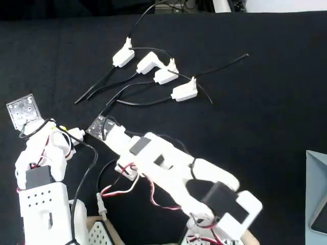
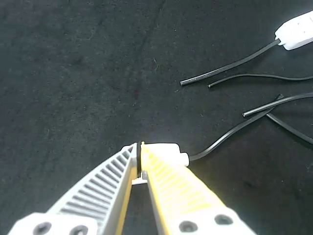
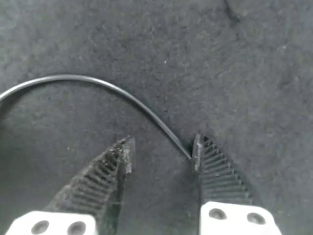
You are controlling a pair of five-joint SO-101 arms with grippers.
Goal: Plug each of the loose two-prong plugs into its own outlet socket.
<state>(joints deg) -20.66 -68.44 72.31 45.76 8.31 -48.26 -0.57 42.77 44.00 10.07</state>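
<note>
Several white plug and socket pieces (image 1: 165, 75) with black cables lie in a loose row at the back middle of the black table; one such piece (image 2: 296, 34) also appears in the left wrist view. My left gripper (image 1: 71, 136) (image 2: 140, 147) sits at the front left, shut on a small white plug (image 2: 166, 150) whose black cable (image 2: 230, 133) trails away over the cloth. My right gripper (image 3: 161, 149) (image 1: 103, 131) stands open just right of it, low over the cloth. A thin black cable (image 3: 98, 84) ends against the inside of one of its fingertips (image 3: 198, 147).
Loose black cable ends (image 2: 184, 82) lie on the cloth between the grippers and the white pieces. A grey tray (image 1: 317, 191) stands at the right edge. The right arm's body (image 1: 168, 168) stretches diagonally across the front.
</note>
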